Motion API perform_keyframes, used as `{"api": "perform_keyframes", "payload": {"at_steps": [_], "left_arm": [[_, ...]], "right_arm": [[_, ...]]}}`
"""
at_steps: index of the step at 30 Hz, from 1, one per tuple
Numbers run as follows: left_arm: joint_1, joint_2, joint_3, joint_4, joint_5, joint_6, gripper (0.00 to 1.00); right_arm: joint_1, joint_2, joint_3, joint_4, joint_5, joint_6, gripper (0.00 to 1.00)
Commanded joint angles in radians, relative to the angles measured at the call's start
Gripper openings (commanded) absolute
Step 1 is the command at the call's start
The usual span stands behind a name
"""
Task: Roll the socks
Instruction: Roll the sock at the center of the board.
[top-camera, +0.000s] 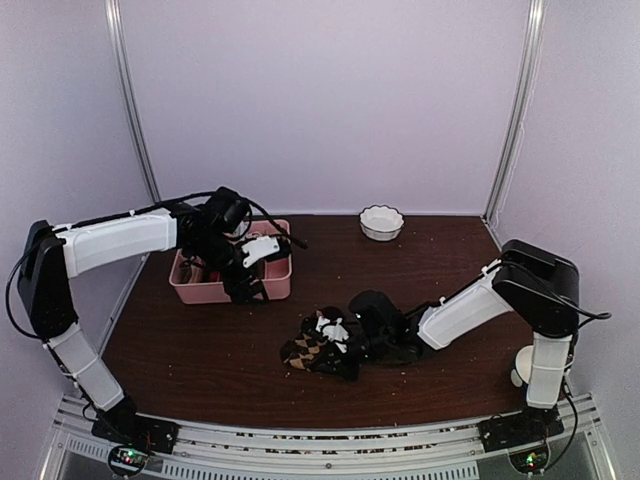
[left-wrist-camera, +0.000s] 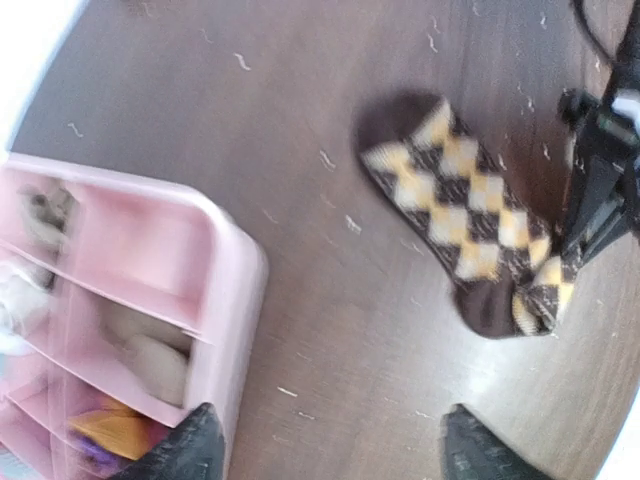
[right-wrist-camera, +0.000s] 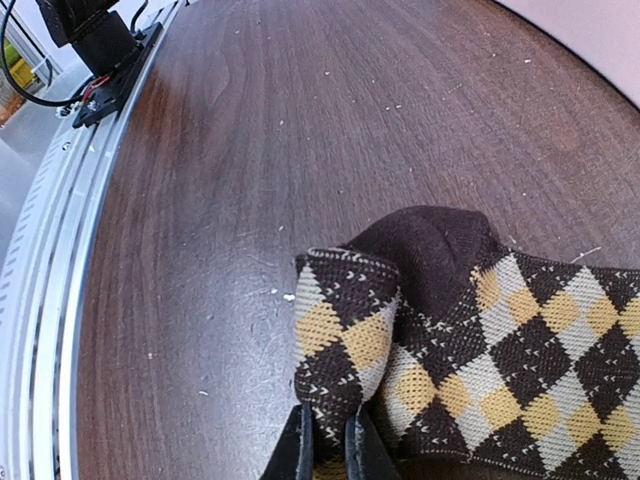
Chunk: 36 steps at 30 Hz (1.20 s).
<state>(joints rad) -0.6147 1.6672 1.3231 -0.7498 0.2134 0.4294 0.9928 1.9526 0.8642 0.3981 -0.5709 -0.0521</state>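
Note:
A dark brown sock with tan argyle diamonds (top-camera: 312, 347) lies on the brown table in front of the arms. It shows in the left wrist view as a sock (left-wrist-camera: 460, 220) stretched flat with one end folded over. My right gripper (top-camera: 347, 345) is shut on that folded end; in the right wrist view the gripper (right-wrist-camera: 330, 452) pinches the fold of the sock (right-wrist-camera: 450, 340) between its fingers. My left gripper (top-camera: 246, 284) hovers at the pink tray's near right corner. Its gripper (left-wrist-camera: 330, 450) stands open over bare table with nothing between the fingers.
The pink divided tray (top-camera: 200, 293) sits at the back left; its compartments (left-wrist-camera: 215, 245) hold a beige fabric bundle (left-wrist-camera: 155, 360) and small colourful bundles. A white fluted bowl (top-camera: 381, 222) stands at the back. A metal rail (right-wrist-camera: 60, 300) runs along the near edge.

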Motion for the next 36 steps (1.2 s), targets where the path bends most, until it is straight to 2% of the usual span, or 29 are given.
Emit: {"api": "perform_keyframes", "payload": {"at_steps": [1, 5, 10, 13, 16, 25, 36], "left_arm": [[0.044, 0.026, 0.020, 0.080, 0.103, 0.035, 0.66], [-0.095, -0.054, -0.101, 0.112, 0.148, 0.205, 0.64], [-0.227, 0.034, -0.143, 0.075, 0.169, 0.300, 0.51], [-0.238, 0.083, -0.136, 0.061, 0.233, 0.304, 0.43], [-0.251, 0.087, -0.178, 0.121, 0.246, 0.317, 0.40], [-0.294, 0.129, -0.218, 0.289, 0.163, 0.302, 0.32], [-0.301, 0.207, -0.208, 0.218, 0.123, 0.353, 0.19]], "right_arm": [[-0.016, 0.092, -0.053, -0.256, -0.036, 0.053, 0.00], [-0.040, 0.105, -0.056, -0.255, -0.073, 0.090, 0.00], [-0.059, 0.150, -0.046, -0.253, -0.121, 0.126, 0.00], [-0.060, 0.181, -0.038, -0.249, -0.136, 0.147, 0.00], [-0.064, 0.189, -0.046, -0.222, -0.147, 0.166, 0.00], [-0.075, 0.189, -0.067, -0.169, -0.174, 0.210, 0.00], [-0.088, 0.190, -0.080, -0.160, -0.184, 0.230, 0.00]]}}
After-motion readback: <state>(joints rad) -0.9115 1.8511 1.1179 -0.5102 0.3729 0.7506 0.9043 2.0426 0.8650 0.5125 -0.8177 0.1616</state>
